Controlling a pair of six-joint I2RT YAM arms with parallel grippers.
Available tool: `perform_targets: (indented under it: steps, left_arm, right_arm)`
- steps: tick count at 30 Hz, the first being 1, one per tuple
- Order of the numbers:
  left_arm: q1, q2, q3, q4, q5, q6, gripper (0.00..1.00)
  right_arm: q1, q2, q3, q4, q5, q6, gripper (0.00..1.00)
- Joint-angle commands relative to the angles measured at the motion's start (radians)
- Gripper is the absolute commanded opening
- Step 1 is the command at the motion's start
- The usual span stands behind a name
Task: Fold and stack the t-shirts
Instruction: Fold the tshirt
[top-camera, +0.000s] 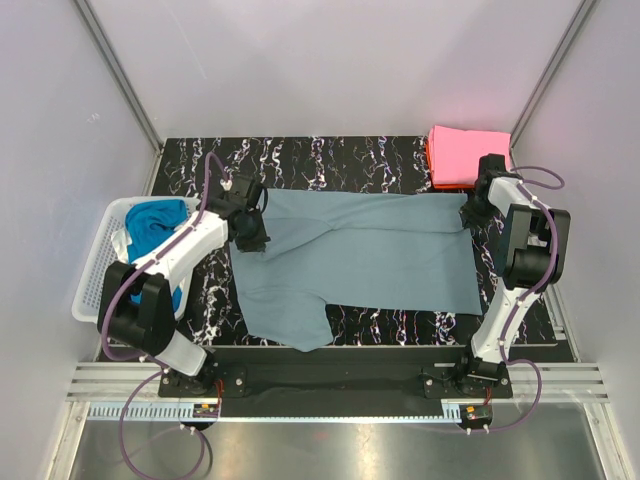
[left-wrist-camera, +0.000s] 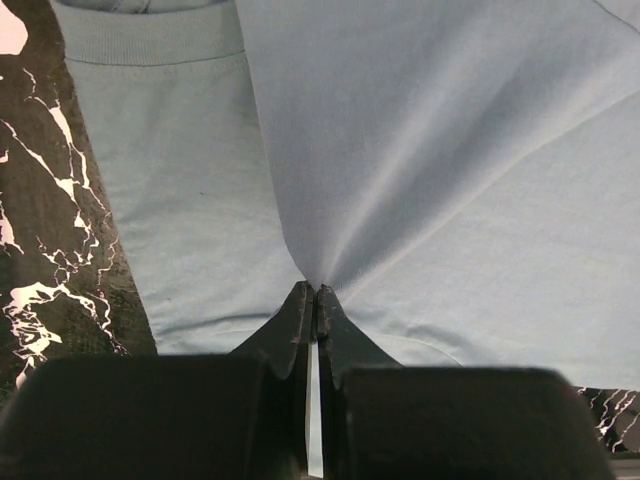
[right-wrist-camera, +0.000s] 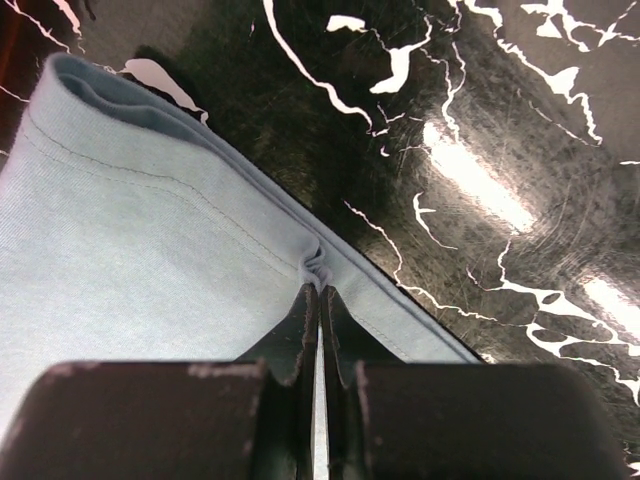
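Note:
A dusty grey-blue t-shirt (top-camera: 365, 262) lies spread across the black marbled table (top-camera: 330, 155), folded lengthwise, with a sleeve hanging toward the near edge. My left gripper (top-camera: 252, 238) is shut on its left end; the cloth (left-wrist-camera: 420, 150) fans out from the pinch (left-wrist-camera: 315, 288). My right gripper (top-camera: 469, 212) is shut on the hem at its right end (right-wrist-camera: 319, 278), the hem (right-wrist-camera: 150, 210) bunched at the tips. A folded pink t-shirt (top-camera: 468, 153) lies on an orange-red one at the back right corner. Teal t-shirts (top-camera: 158, 224) sit in the basket.
A white mesh basket (top-camera: 98, 272) stands at the table's left edge, beside the left arm. Grey enclosure walls with metal posts close in the back and sides. The arm bases are bolted along the near edge.

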Motion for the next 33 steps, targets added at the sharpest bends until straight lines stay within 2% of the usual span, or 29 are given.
perform_targets:
  steps: [1,14,19,20,24,25,26,30,33]
  left_arm:
    - [-0.001,-0.014,-0.019,0.000,-0.034,0.012,0.00]
    - [-0.004,0.004,-0.047,0.029,0.000,0.005,0.00]
    - [-0.012,0.013,-0.102,0.063,0.025,-0.006,0.02]
    - [-0.014,0.021,-0.111,0.069,0.034,-0.011,0.06]
    - [-0.017,0.036,-0.131,0.097,0.107,-0.014,0.09]
    - [-0.017,0.039,-0.128,0.094,0.123,-0.011,0.13]
    - [-0.017,0.039,-0.107,0.086,0.124,-0.005,0.27]
    - [-0.011,0.047,0.012,0.010,0.013,0.066,0.48]
    - [0.012,0.087,0.128,0.023,-0.035,0.110,0.49]
  right_arm:
    - [-0.004,-0.060,0.042,-0.010,0.043,-0.020,0.00]
    - [-0.033,-0.079,0.001,0.006,0.090,-0.046,0.00]
    - [-0.035,-0.065,-0.013,0.019,0.090,-0.046,0.00]
    - [-0.035,-0.058,-0.011,0.022,0.083,-0.054,0.00]
    - [-0.035,-0.053,-0.010,0.018,0.081,-0.045,0.00]
    - [-0.035,-0.057,-0.008,0.001,0.086,-0.042,0.00]
    - [-0.035,-0.062,-0.008,-0.007,0.090,-0.034,0.01]
    - [-0.035,-0.079,-0.010,-0.019,0.101,-0.032,0.02]
    - [-0.035,-0.074,-0.008,-0.023,0.092,-0.040,0.01]
